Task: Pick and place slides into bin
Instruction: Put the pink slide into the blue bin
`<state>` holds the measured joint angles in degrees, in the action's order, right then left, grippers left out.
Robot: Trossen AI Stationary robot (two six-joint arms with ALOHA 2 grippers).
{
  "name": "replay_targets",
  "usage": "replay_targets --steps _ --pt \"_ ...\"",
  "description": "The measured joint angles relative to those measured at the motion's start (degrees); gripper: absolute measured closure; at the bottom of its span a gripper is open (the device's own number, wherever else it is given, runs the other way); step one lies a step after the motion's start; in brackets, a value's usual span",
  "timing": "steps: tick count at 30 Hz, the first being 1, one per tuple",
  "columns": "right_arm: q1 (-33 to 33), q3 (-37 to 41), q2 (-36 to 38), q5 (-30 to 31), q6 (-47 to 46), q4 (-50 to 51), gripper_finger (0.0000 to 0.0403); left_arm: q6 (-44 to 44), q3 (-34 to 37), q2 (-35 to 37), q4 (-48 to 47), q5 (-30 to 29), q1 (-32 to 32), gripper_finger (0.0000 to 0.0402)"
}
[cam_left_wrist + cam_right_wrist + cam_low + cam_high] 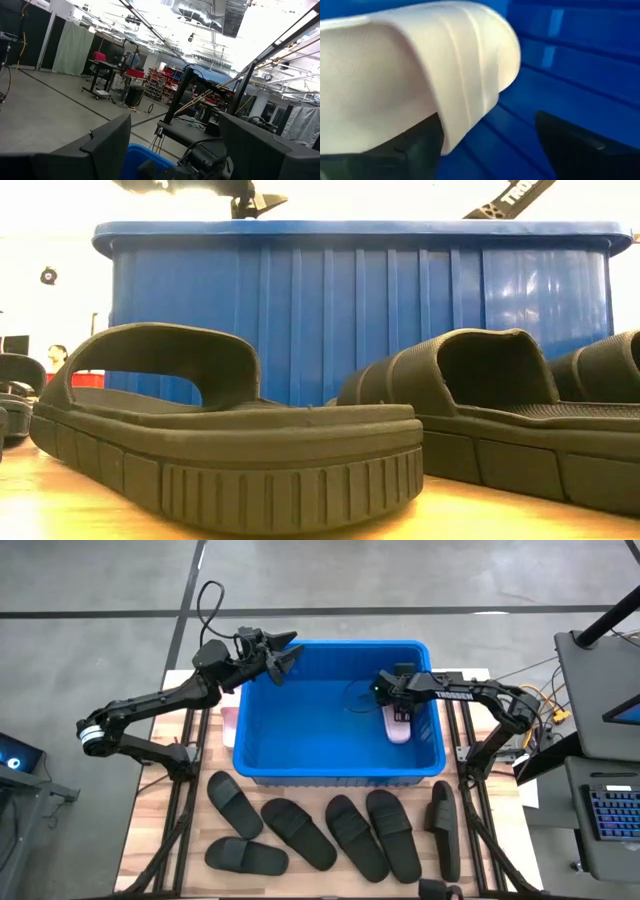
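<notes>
Inside bin [300, 755], right side: my right end effector [397, 710] spread beside pink slide [398, 727]. My left end effector [283, 655] spread above bin's rear-left rim. Black slides [300, 832] on desk [190, 830].

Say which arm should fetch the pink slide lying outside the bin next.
Left. The left gripper hovers at the bin's far-left corner, near that pink slide. The right gripper is over another pink slide inside.

A grey concrete floor [45, 107] runs to workbenches [107, 67] under bright, possibly fluorescent, ceiling lights.
</notes>
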<state>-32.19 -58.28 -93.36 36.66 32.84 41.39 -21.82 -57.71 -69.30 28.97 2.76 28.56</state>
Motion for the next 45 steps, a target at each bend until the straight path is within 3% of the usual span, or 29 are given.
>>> replay_targets --steps 8,13,16,20,27,32,35,37,45 --pt "0.02 -1.45 0.00 -4.13 -1.11 3.46 0.0078 0.01 0.00 0.00 -0.01 0.02 0.00 0.0114" --pt "0.02 -3.30 0.94 -4.77 -7.88 3.36 0.0087 -0.28 0.00 0.00 -0.02 0.19 -0.04 0.0114" --pt "-0.02 -4.75 3.07 -9.74 -14.13 3.25 0.0097 -0.32 0.00 0.00 -0.02 0.31 -0.15 0.0114" --pt "0.00 -6.88 7.12 -21.24 -20.82 1.86 0.0111 -0.35 0.00 0.00 -0.02 0.33 -0.15 0.0114" --pt "0.00 -5.77 17.46 -48.97 -28.98 -13.80 0.0131 -0.39 0.00 0.00 -0.02 0.33 -0.15 0.0114" --pt "0.11 -0.72 26.99 -65.85 -43.42 -43.21 0.0146 -0.48 0.00 0.00 -0.02 0.35 -0.15 0.0114" --pt "0.57 2.87 32.18 -66.75 -48.72 -61.58 0.0155 -0.48 0.00 -0.43 0.16 0.37 -0.16 0.0114" --pt "0.57 4.79 34.70 -66.68 -49.33 -67.21 0.0159 -0.48 0.00 -0.97 0.00 0.36 -0.16 0.0114" --pt "0.91 5.70 41.83 -68.78 -54.06 -60.50 0.0164 -0.50 0.00 -2.89 -0.01 0.33 -0.17 0.0114"
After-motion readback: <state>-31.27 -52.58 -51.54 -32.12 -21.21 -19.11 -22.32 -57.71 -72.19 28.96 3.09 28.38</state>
